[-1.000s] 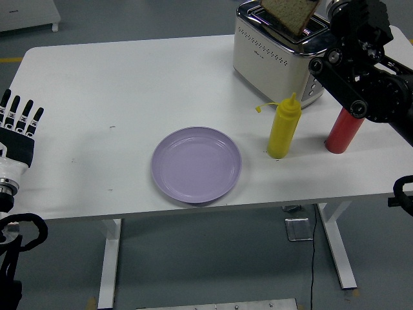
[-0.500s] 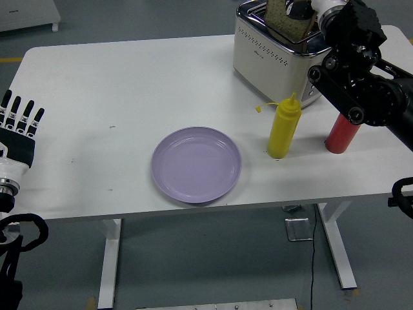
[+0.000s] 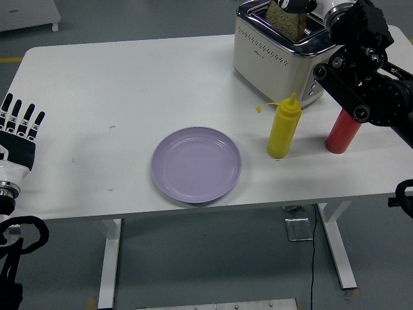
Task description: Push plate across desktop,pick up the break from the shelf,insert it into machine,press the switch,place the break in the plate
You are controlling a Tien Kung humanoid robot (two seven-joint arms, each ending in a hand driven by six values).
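Observation:
A slice of brown bread [image 3: 284,20] stands partly sunk in a top slot of the silver toaster [image 3: 268,51] at the table's back right. My right hand [image 3: 302,6] is above the toaster with its fingers open at the slice's top edge. The black right arm comes in from the right edge. A lilac plate [image 3: 196,165] lies empty near the table's front middle. My left hand [image 3: 18,126] rests at the left edge with its fingers straight and holds nothing. The toaster's switch side is hidden behind my right arm.
A yellow squeeze bottle [image 3: 284,127] stands in front of the toaster. A red bottle [image 3: 342,132] stands to its right, under my right forearm. The white table [image 3: 116,90] spans the view, its near edge just below the plate.
My right hand has lowered the bread from above the toaster down into its slot. The plate, the bottles and the left hand have not moved.

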